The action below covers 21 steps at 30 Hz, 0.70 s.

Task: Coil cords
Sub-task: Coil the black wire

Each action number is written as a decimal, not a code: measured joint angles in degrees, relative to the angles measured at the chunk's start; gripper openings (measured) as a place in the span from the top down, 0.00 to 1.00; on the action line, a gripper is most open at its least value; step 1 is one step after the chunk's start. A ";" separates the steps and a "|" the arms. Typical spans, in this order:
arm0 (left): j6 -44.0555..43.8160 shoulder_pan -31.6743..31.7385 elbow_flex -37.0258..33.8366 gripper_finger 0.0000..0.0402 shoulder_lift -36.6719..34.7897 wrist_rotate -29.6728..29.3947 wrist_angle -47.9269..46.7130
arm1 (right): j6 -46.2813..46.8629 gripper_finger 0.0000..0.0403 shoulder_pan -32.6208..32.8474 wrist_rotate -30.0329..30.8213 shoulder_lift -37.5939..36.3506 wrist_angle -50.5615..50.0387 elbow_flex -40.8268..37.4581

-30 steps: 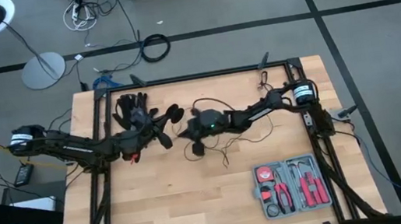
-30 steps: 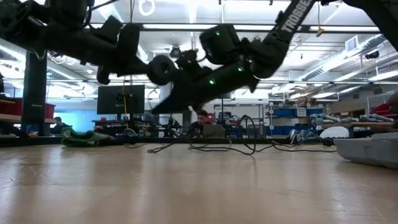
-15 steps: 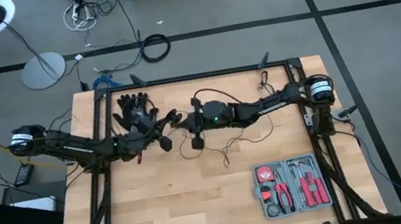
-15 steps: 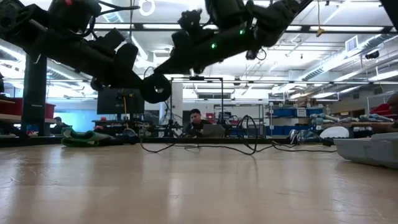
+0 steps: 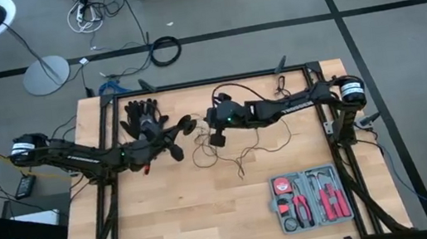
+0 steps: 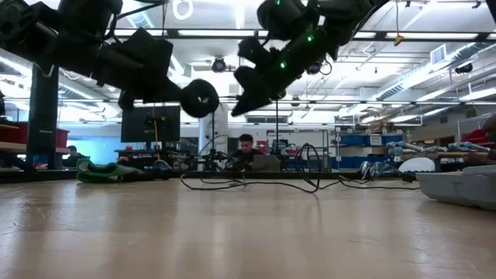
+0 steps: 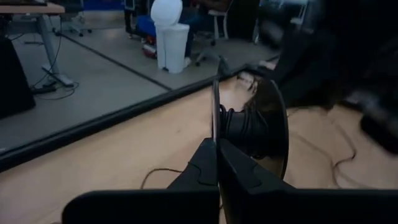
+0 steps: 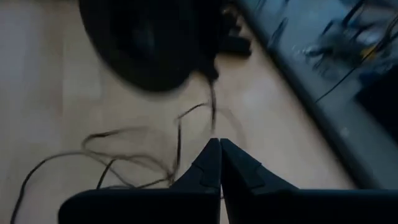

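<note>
The left gripper is pinching the round black disc above the table, fingers closed on its edge. The right gripper is hovering beside it, fingers closed on nothing above the thin black wire, which is trailing loosely across the tabletop

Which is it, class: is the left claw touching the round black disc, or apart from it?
Touching. In the left wrist view the left claw is pinched shut on the rim of the disc; the low view shows the disc lifted above the table.

Even overhead light, bright ceiling glare in low view, blurred wrist views
</note>
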 joint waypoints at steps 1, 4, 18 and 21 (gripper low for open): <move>0.13 0.00 0.00 1.00 -0.03 -0.03 0.92 | 1.01 1.00 -0.11 -1.11 0.53 -0.87 -0.13; 0.18 0.00 0.00 1.00 -0.07 -0.05 2.42 | 2.95 0.98 -0.06 -3.72 1.89 -2.36 -1.20; 4.55 -0.02 0.00 1.00 -6.38 -1.46 2.64 | 12.44 0.97 -0.02 -3.81 -6.12 -1.86 -15.48; 4.81 -0.02 0.00 1.00 -7.70 -1.46 2.59 | 13.50 0.98 -0.04 -3.75 -9.61 4.95 -20.27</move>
